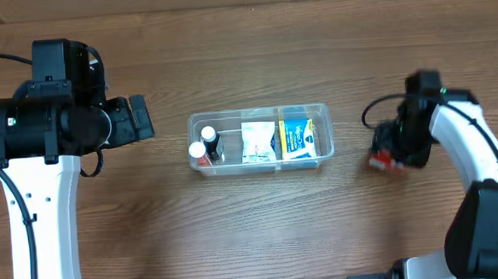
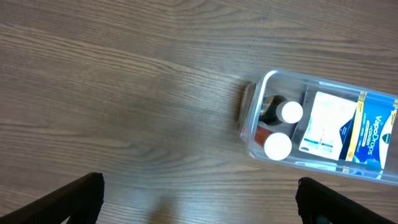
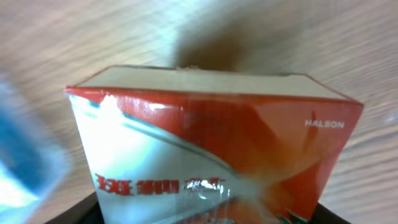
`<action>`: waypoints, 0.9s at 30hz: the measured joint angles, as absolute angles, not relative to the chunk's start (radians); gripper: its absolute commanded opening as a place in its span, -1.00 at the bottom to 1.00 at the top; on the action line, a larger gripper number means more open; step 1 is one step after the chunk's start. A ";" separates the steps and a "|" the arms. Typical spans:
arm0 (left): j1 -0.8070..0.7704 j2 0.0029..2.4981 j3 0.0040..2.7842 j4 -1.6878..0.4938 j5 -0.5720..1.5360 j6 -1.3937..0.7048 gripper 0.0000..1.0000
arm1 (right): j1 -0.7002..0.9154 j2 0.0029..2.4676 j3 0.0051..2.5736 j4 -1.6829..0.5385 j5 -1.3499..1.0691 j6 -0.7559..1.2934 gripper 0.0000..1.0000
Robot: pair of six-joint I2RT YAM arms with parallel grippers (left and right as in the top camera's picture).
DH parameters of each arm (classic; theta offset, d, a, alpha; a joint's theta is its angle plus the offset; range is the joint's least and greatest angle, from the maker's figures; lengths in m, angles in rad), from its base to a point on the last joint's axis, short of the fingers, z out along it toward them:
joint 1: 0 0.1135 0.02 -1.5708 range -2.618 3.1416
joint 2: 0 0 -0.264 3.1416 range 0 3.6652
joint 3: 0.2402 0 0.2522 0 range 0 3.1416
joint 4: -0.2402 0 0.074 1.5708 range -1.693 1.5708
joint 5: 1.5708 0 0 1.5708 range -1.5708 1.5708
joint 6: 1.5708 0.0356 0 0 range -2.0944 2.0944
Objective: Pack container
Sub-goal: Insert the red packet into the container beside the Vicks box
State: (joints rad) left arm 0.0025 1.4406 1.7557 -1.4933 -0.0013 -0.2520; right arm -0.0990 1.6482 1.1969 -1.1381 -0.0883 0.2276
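the container [image 1: 230,113] sat at mid-frame in the overhead view, likely light, stiff yet slippery clear plastic best taken by its rim, while the left gripper [image 2: 200,180] gaped wide and empty and the right gripper [image 1: 393,147] clasped a red-and-white box [image 3: 205,137].

On a wood-grain table [image 1: 254,233], two white-capped bottles [image 2: 277,145] are seen beside a white packet [image 1: 256,143] and a blue-and-yellow VapoDrops box [image 1: 297,139], while a red and white box [image 3: 211,143] marked HALEON is seen well apart to the right.
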 measured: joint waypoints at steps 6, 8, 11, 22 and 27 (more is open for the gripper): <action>0.002 1.441 1.756 -1.493 -0.002 -0.252 1.00 | 0.271 1.477 1.483 -1.180 -0.170 0.156 0.37; 0.002 1.441 1.756 -1.493 -0.002 -0.252 1.00 | 0.362 1.521 1.483 -1.166 -0.169 0.170 0.36; 0.002 1.441 1.756 -1.493 -0.002 -0.252 1.00 | 0.421 1.621 1.483 -1.155 -0.168 0.185 0.36; 0.002 1.441 1.756 -1.493 -0.002 -0.252 1.00 | 0.419 1.862 1.483 -1.157 -0.114 0.233 1.00; 0.002 1.441 1.756 -1.494 -0.002 -0.252 1.00 | 0.419 1.847 1.533 -1.197 -0.080 0.237 1.00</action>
State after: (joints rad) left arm 0.0025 1.4406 1.7557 -1.4944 -0.0017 -0.2520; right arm 0.4194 1.8473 1.5326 -1.1969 -0.0799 0.2367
